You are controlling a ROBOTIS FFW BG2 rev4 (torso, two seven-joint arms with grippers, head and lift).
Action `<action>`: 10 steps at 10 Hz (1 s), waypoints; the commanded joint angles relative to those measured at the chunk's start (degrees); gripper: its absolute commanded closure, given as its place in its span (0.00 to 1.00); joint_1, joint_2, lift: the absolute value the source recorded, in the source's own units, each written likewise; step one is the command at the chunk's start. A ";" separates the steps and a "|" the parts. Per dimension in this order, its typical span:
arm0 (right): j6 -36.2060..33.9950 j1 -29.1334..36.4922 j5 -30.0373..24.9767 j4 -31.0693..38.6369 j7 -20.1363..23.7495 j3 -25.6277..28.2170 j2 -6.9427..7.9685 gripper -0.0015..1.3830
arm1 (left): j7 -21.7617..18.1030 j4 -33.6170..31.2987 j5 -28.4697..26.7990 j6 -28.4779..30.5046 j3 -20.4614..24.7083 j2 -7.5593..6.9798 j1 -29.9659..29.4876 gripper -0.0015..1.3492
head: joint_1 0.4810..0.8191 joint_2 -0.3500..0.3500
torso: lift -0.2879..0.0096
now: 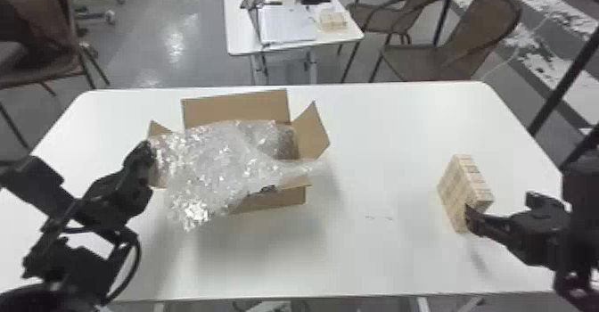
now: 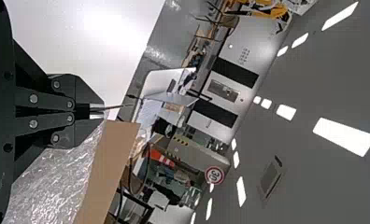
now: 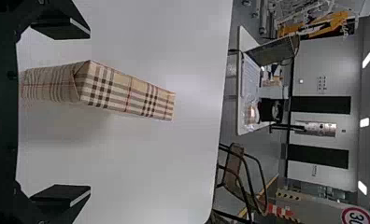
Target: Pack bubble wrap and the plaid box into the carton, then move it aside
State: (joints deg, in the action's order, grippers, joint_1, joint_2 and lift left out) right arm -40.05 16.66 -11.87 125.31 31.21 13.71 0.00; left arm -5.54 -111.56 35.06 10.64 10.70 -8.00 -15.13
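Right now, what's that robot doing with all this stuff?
The robot's closed black left gripper is at the side of the open brown cardboard carton, with clear bubble wrap draped across it. Its open right gripper is near the beige plaid box, which rests on the white table, not packed yet.

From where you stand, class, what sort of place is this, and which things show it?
Probably a robotics lab or indoor test hall: orange-yellow machinery and a round white road sign with a red rim stand in the background, beyond a white rectangular work table.
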 commanded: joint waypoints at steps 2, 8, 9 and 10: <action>3.58 -2.86 -0.43 -7.19 -0.01 -0.09 0.05 0.09 | -0.09 0.11 0.01 0.00 0.11 0.26 0.10 0.90 | 0.63 0.53 | 0.41; 4.37 -5.14 0.36 -11.05 0.16 -2.46 0.05 0.79 | -0.26 0.11 0.09 0.08 0.20 0.61 0.19 0.90 | 0.63 0.56 | 0.41; 4.37 -5.14 0.44 -11.05 0.16 -2.64 0.05 0.81 | -0.26 0.11 0.09 0.08 0.20 0.61 0.19 0.90 | 0.63 0.57 | 0.41; 4.46 -5.05 0.53 -10.97 0.16 -2.55 0.05 0.81 | -0.35 0.11 0.09 0.08 0.20 0.61 0.10 0.90 | 0.63 0.57 | 0.41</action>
State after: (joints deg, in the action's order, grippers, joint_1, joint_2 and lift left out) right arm -35.63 11.54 -11.38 114.27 31.38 11.16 0.00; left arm -5.88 -111.44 35.17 10.72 10.90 -7.38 -14.95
